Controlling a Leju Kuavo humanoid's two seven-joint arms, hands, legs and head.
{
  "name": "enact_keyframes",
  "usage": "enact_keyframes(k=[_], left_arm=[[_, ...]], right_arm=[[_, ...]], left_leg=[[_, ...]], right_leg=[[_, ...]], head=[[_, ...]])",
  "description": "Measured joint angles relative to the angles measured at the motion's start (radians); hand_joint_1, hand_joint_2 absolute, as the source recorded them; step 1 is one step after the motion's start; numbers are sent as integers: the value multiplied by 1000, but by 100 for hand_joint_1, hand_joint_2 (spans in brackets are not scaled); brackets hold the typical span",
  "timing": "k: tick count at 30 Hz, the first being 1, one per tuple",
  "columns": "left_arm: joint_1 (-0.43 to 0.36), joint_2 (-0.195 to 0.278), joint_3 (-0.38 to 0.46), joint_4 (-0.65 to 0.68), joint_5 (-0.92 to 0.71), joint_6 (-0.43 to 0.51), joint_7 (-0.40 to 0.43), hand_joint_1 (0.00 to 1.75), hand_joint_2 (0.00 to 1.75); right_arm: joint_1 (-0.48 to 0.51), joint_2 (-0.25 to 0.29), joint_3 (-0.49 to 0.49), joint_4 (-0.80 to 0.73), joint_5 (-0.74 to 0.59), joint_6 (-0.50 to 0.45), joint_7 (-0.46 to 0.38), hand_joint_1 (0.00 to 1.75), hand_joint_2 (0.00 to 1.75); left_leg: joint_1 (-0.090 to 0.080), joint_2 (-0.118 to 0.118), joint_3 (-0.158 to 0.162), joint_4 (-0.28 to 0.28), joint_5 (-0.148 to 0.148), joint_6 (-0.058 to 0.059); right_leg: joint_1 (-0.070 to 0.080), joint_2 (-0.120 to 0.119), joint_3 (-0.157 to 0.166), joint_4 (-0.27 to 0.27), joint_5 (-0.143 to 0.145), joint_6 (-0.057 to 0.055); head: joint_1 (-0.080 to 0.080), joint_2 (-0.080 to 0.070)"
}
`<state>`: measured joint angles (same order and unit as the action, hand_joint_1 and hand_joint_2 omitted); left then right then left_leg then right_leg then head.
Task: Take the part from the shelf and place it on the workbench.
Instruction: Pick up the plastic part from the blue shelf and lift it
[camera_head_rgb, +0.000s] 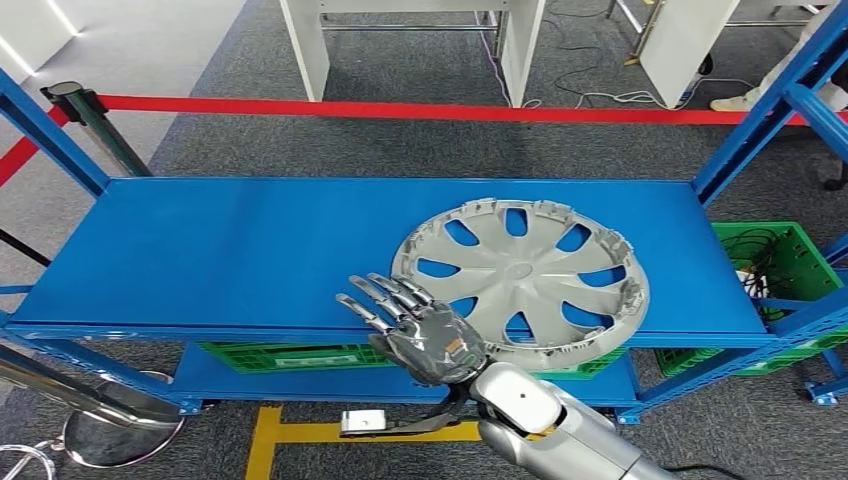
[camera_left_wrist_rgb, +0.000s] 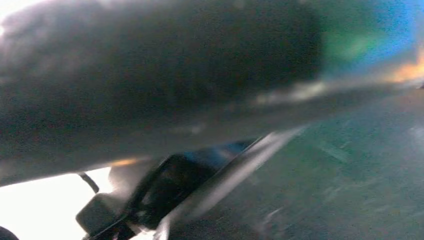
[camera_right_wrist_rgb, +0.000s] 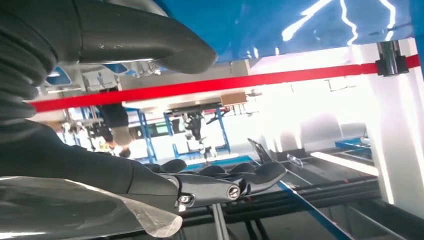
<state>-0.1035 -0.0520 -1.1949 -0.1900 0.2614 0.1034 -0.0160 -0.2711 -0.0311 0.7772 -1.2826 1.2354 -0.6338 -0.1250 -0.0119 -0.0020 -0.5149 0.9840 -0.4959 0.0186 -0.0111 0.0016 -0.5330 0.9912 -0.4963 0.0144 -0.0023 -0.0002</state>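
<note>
At shelf (camera_head_rgb: 200, 250) front edge, right hand (camera_head_rgb: 425, 330) spread beside wheel cover (camera_head_rgb: 520, 280).

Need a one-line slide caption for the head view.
Right hand, open with fingers extended, reaches beside the silver hubcap lying flat on the blue shelf.

Right hand (camera_right_wrist_rgb: 150, 120) enters from the edge: grey ribbed cover, thick grey thumb (camera_right_wrist_rgb: 150, 42) apart from dark fingers (camera_right_wrist_rgb: 240, 175) stretched out straight, nothing between them. Blue shelf surface (camera_right_wrist_rgb: 300, 20) just beside the thumb. Red barrier tape (camera_right_wrist_rgb: 250, 80) runs across behind, bright blurry room beyond with blue racks (camera_right_wrist_rgb: 145, 135).
</note>
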Motion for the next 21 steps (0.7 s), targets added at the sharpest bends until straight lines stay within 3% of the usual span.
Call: enact_keyframes(k=[21], left_arm=[[-1, 3, -29, 0, -1, 2, -1, 0, 0]], right_arm=[[-28, 5, 4, 29, 7, -46, 34, 0, 175]], left_leg=[[0, 0, -2, 0, 0, 0]], right_leg=[[0, 0, -2, 0, 0, 0]], head=[[0, 0]])
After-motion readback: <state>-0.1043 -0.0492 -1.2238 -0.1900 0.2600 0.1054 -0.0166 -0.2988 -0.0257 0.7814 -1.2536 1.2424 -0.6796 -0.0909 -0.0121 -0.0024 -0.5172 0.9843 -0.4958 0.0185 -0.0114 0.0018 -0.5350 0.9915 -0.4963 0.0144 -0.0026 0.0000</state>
